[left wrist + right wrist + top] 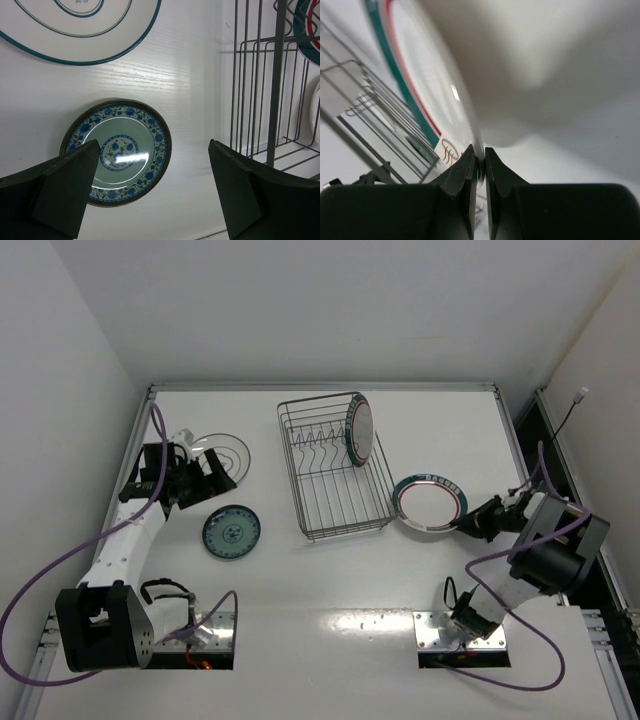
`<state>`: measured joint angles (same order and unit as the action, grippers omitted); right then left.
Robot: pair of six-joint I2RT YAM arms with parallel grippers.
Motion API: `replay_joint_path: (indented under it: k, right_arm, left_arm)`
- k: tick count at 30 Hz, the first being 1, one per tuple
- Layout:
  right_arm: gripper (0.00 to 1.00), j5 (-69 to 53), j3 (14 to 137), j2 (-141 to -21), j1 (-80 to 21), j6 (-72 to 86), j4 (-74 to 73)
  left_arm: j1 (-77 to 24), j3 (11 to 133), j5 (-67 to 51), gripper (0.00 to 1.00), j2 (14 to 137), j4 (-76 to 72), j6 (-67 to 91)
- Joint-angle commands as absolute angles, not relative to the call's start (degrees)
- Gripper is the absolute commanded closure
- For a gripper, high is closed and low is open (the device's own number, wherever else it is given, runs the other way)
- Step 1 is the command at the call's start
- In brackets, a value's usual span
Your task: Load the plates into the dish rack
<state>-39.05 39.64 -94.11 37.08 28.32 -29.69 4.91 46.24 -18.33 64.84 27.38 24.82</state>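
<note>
The wire dish rack (335, 480) stands mid-table with one white green-and-red-ringed plate (359, 430) upright at its far right end. My right gripper (470, 524) is shut on the near-right rim of the second ringed plate (430, 503) and holds it just right of the rack. In the right wrist view the jaws (479, 161) pinch that plate's rim (422, 87). My left gripper (220, 472) is open and empty over the edge of the white plate (225, 452) with thin green rings. The small teal plate (231, 532) lies flat nearer; the left wrist view shows it (120, 150) beyond the open fingers (70, 185).
The rack's wires (276, 90) fill the right of the left wrist view and the left of the right wrist view (365, 125). White walls close the table at the back and left. Purple cables hang from both arms.
</note>
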Motion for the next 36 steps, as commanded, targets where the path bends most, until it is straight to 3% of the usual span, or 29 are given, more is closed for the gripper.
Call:
replay_joint_path:
  k: [1, 7, 14, 22, 28, 36]
  right_arm:
    - [1.0, -40.1, 43.9, -86.2, 36.2, 34.0, -24.0]
    - [1.0, -32.4, 51.7, -75.2, 27.1, 40.8, -17.9]
    - [1.0, -2.4, 71.9, -70.6, 8.4, 38.0, -23.9]
    - [1.0, 26.2, 88.3, -80.6, -17.0, 30.0, -32.1]
    - [1.0, 42.3, 100.1, -91.8, -28.8, 26.7, -37.2]
    - [1.0, 60.2, 113.5, -107.0, -37.4, 24.4, -44.9]
  left_arm:
    - [4.7, 47.7, -18.0, 0.12, 65.2, 26.6, 24.2]
    - [4.7, 47.7, -19.2, 0.12, 66.4, 26.6, 24.2]
    - [4.1, 47.7, -18.6, 0.12, 66.4, 26.6, 24.2]
    - [4.1, 47.7, -18.1, 0.12, 66.4, 26.6, 24.2]
    - [4.1, 47.7, -18.1, 0.12, 66.4, 26.6, 24.2]
    - [4.1, 47.7, -18.1, 0.12, 66.4, 26.6, 24.2]
